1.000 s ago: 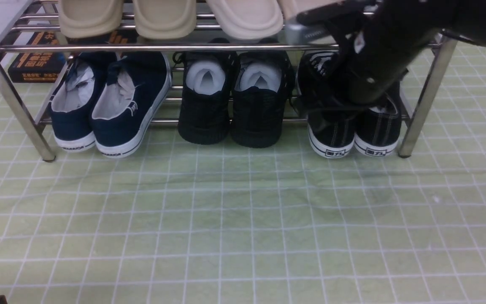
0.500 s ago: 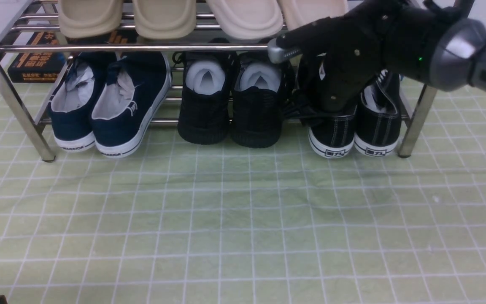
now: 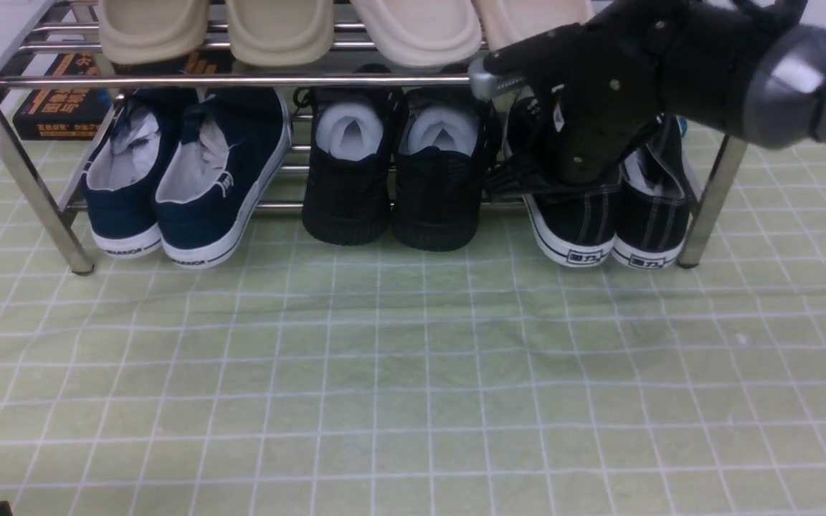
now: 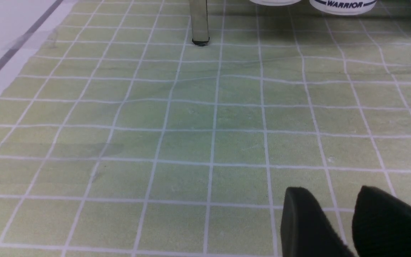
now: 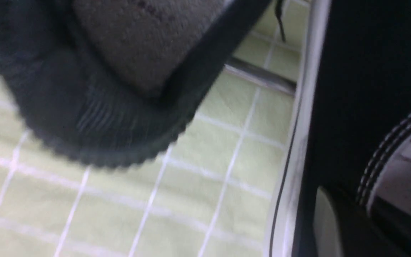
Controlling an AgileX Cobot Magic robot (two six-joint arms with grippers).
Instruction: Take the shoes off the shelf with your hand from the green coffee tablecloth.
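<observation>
The shoes (image 3: 610,233), black canvas with white stitching and white-edged soles, sit at the right end of the shelf's (image 3: 241,80) lower tier, heels sticking out over the green coffee tablecloth (image 3: 413,373). My right gripper, the black hand (image 3: 585,168) with a silver-tipped finger (image 3: 485,84), reaches down into the left shoe's opening and is shut on it. The right wrist view shows that shoe's black side (image 5: 355,89) and white sole edge close up. Low over the cloth, my left gripper (image 4: 334,203) hovers open, holding nothing.
A navy white-soled pair (image 3: 183,186) and an all-black mesh pair (image 3: 399,172) share the lower tier. Beige slippers (image 3: 284,29) lie on the upper tier. A chrome leg (image 3: 710,201) stands right beside the black canvas pair. A black box (image 3: 62,100) lies behind the rack.
The hand has come down and closed. The black canvas pair has slid slightly right.
</observation>
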